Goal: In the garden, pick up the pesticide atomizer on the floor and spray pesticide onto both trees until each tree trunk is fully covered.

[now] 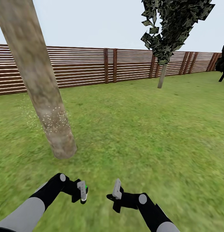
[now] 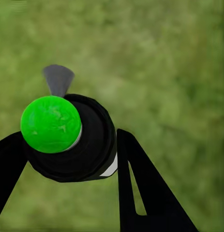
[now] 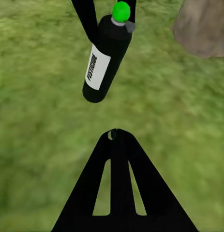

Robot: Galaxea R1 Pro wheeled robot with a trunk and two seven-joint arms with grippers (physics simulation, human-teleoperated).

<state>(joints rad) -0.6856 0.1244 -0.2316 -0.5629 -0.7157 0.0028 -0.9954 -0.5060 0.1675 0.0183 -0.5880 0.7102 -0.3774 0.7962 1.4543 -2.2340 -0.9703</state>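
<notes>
- Held item: the pesticide atomizer (image 3: 103, 55) is off the grass and clamped in the left gripper (image 1: 82, 192). The right wrist view shows a black bottle with a white label and a green cap, pinched near its top between two black fingers (image 3: 86, 19); the bottle hangs clear of the lawn.
- Left wrist view: the green cap (image 2: 51, 124) and black body sit between the fingers (image 2: 141, 183), with a grey nozzle tab (image 2: 58, 79) projecting from behind the cap.
- Right gripper (image 1: 117, 193): carries nothing; its fingers appear drawn together in its wrist view.
- Target: the near tree trunk (image 1: 41, 83) stands ahead and to the left of the robot, leaning in the head view, its base on the grass (image 1: 141, 129). A band of pale speckles lies on its lower part and on the air beside it, which I judge to be spray deposit; most of the trunk above looks bare.
- Key relation: the trunk lies forward and leftward of the left gripper, near but apart. The left arm is the nearer one. The bottle's long axis runs roughly vertical, slightly tilted.
- Nozzle heading relative to the trunk cannot be confirmed.
- Second tree (image 1: 162, 75) stands well apart, near the fence (image 1: 92, 67).
</notes>
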